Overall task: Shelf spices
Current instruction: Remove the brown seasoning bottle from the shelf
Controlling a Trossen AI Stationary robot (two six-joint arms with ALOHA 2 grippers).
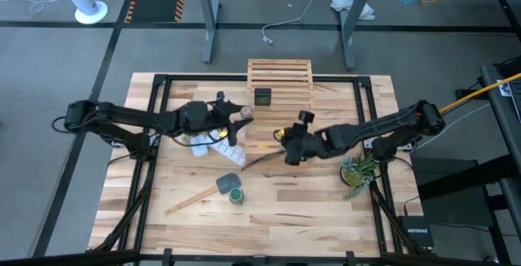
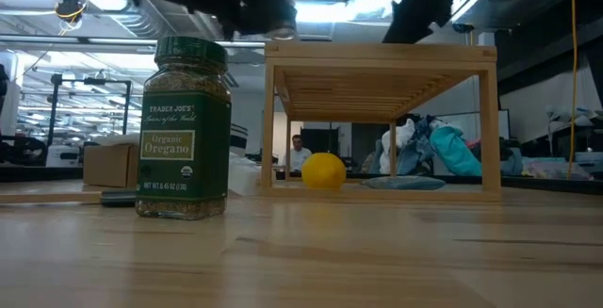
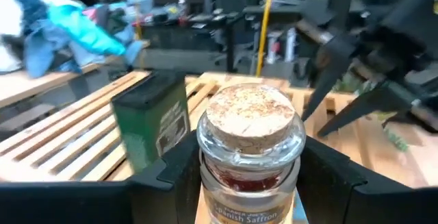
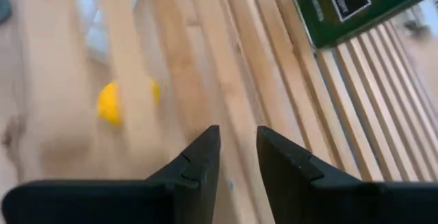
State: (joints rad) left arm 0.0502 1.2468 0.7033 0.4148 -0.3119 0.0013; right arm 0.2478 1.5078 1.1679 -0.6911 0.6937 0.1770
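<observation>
Left claw: grasping the saffron jar, a finger on each side of the glass. Jar upright, cork stopper on top, red-brown threads inside, label reads "Spanish Saffron". In the high view this claw sits at about 11 o'clock from worktop centre, just beside the rack's near left corner.

Right claw: nothing between its fingers, which stand nearly closed with a narrow gap. It hangs over the rack's slats; in the high view it is near worktop centre.

Rack: light wood, slatted, at 12 o'clock on the worktop.

Dark tin: boxy, black top, standing on the rack's slats. Its label is not readable.

Oregano jar: green lid, upright on the worktop at about 7 o'clock, well apart from the rack. Label reads "Trader Joe's", "Organic Oregano".

Lemon: yellow, under the rack.
</observation>
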